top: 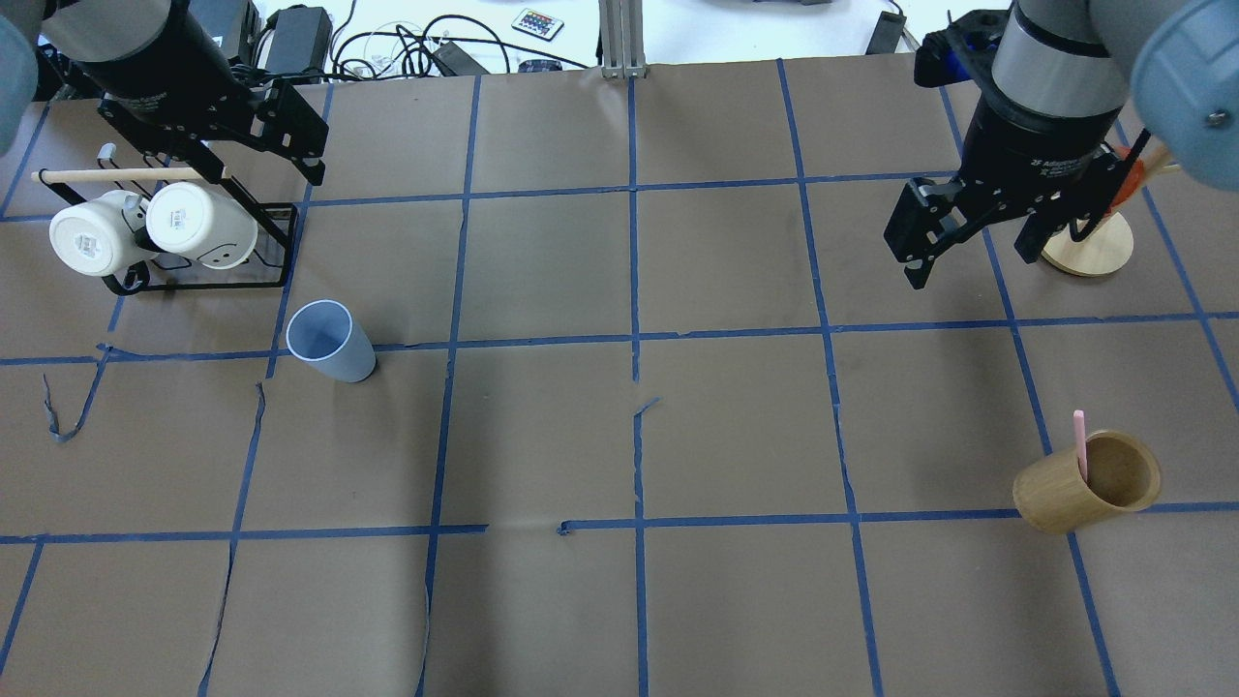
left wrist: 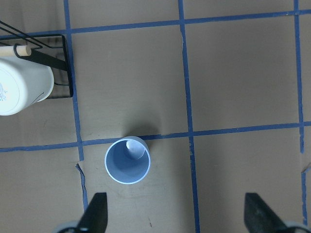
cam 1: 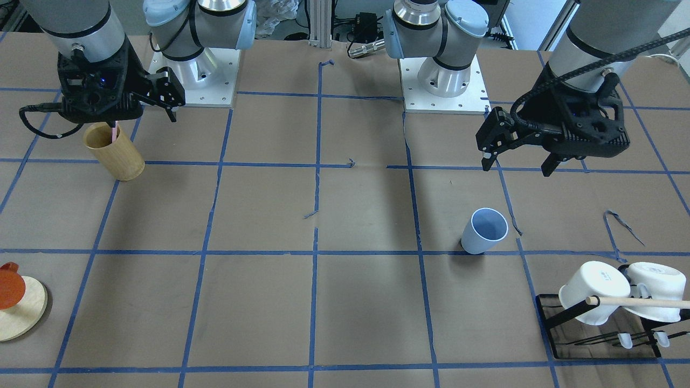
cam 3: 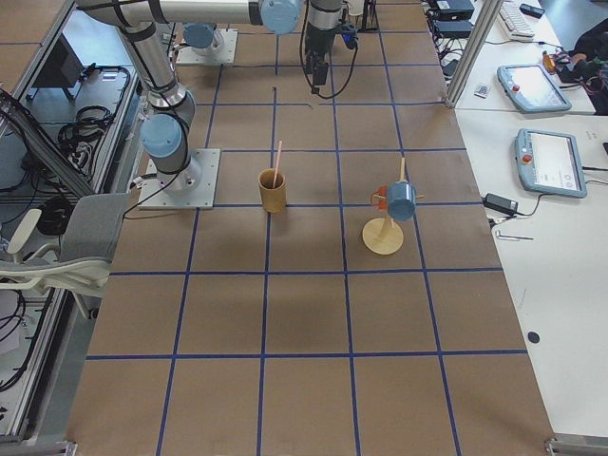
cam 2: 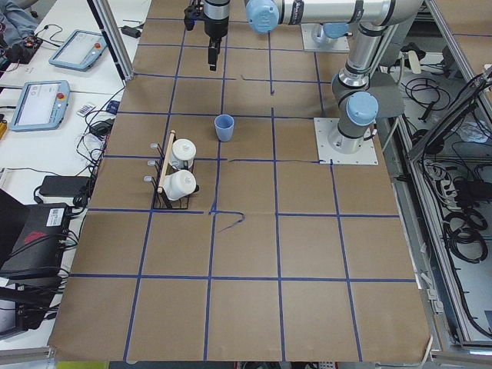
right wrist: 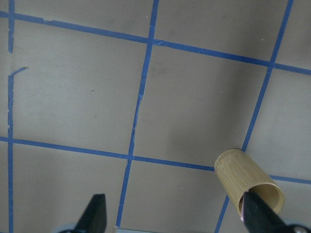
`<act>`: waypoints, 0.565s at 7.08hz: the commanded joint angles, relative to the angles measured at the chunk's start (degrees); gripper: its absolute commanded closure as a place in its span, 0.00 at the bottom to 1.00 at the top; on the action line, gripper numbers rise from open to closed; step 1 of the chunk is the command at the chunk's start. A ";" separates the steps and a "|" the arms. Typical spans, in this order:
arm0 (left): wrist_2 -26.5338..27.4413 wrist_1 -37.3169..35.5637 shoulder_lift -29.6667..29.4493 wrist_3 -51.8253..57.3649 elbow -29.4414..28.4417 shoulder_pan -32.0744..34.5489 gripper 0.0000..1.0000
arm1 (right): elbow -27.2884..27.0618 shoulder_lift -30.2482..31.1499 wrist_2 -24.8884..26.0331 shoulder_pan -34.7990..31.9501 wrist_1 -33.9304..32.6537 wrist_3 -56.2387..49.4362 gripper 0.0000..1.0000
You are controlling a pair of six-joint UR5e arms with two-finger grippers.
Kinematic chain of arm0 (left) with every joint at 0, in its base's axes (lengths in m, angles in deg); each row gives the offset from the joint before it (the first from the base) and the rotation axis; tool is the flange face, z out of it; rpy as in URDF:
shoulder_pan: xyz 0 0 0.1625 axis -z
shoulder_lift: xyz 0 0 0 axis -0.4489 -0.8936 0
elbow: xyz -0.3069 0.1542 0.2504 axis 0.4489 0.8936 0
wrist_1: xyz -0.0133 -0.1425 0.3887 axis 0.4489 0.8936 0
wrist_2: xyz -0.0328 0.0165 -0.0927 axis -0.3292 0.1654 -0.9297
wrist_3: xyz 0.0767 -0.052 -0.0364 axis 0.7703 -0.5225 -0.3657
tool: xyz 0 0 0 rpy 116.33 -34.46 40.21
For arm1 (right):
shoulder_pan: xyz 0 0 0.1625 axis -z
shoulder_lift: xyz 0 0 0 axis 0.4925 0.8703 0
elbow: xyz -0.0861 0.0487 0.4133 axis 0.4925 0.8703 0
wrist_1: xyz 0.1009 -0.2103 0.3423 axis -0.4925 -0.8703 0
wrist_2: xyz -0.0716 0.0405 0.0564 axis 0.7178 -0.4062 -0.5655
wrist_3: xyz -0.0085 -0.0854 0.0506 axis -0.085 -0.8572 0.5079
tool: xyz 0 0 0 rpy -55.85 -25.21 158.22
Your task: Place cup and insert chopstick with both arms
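Observation:
The pale blue cup (top: 331, 341) stands upright on the brown table, beside the mug rack; it also shows in the front view (cam 1: 484, 230) and the left wrist view (left wrist: 127, 160). My left gripper (top: 261, 172) hangs open and empty, high above the rack and behind the cup (cam 2: 224, 127). One pink chopstick (top: 1078, 445) stands in the tan wooden holder (top: 1086, 482). My right gripper (top: 971, 263) is open and empty, well above the table. In the right wrist view the holder (right wrist: 250, 187) lies near the right fingertip.
A black rack (top: 194, 281) with a wooden rod holds two white mugs (top: 92, 242) at the far left. A round wooden stand (top: 1089, 247) with an orange piece sits beyond my right gripper. Loose tape strips (top: 58, 407) curl off the table.

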 commanded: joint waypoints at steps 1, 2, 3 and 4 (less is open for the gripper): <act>-0.01 -0.12 0.01 0.00 -0.01 -0.01 0.00 | 0.06 0.11 -0.01 -0.06 0.17 -0.03 0.00; -0.01 -0.04 0.09 0.00 -0.01 0.08 0.00 | -0.03 -0.15 0.08 -0.06 0.43 -0.03 0.00; -0.01 -0.04 0.09 0.00 0.08 -0.01 0.00 | -0.03 -0.16 0.08 -0.06 0.52 -0.03 0.00; -0.10 -0.04 0.18 0.09 -0.01 -0.01 0.00 | -0.03 -0.16 0.43 -0.06 0.52 -0.12 0.00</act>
